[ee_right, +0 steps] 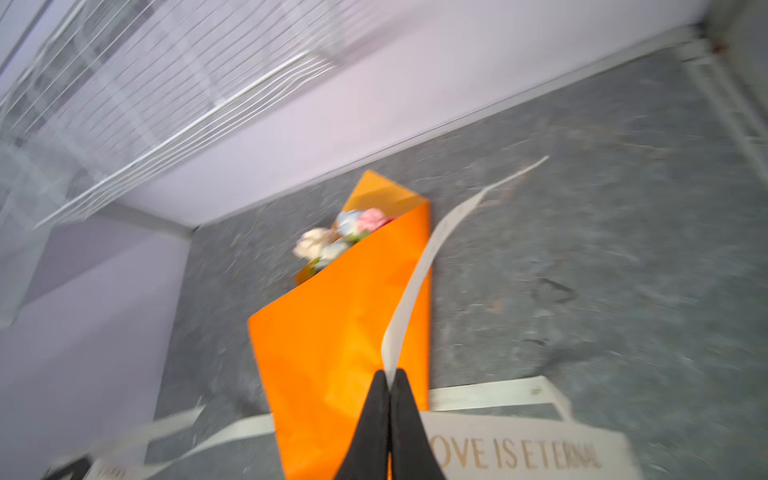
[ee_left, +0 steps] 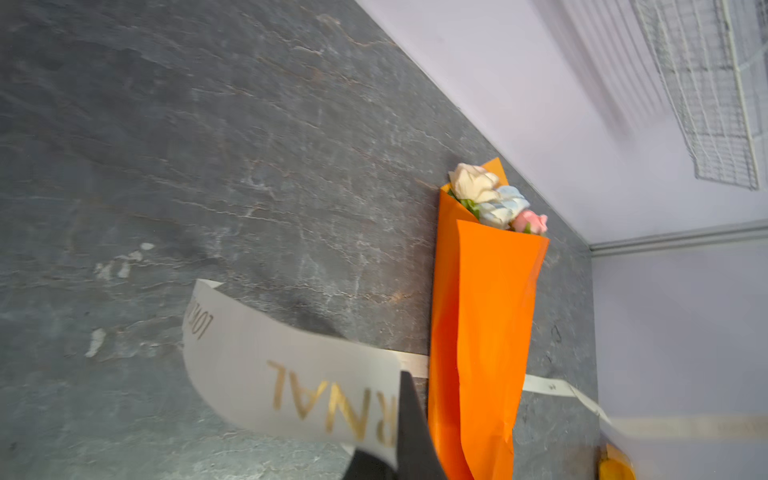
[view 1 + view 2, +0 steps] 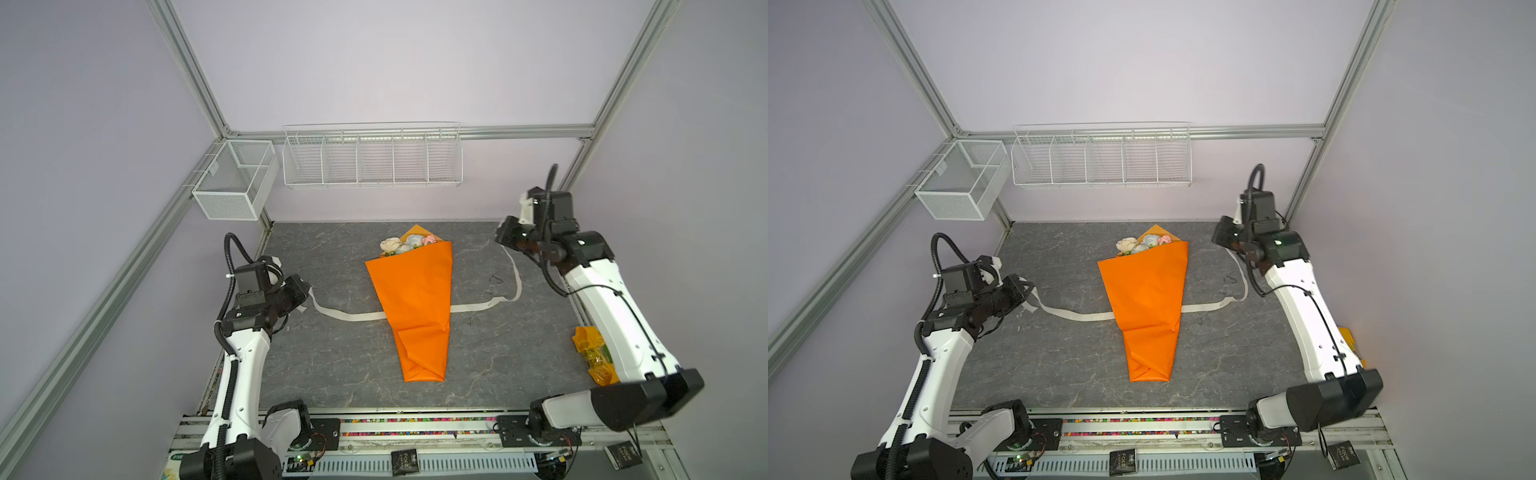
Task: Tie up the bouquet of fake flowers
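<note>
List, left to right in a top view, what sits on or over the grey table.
Order: left tool → orange wrapping with the flowers in its far end → right tool → crumpled yellow plastic. The ribbon, held by both tools, runs from one to the other, so it has no single place.

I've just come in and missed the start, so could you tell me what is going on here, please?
The bouquet of fake flowers lies in orange wrapping paper on the table, with a cream ribbon passing beneath the paper. The left pincer is shut on one ribbon end, the right pincer on the opposite end. Nothing is crossed or knotted yet.
</note>
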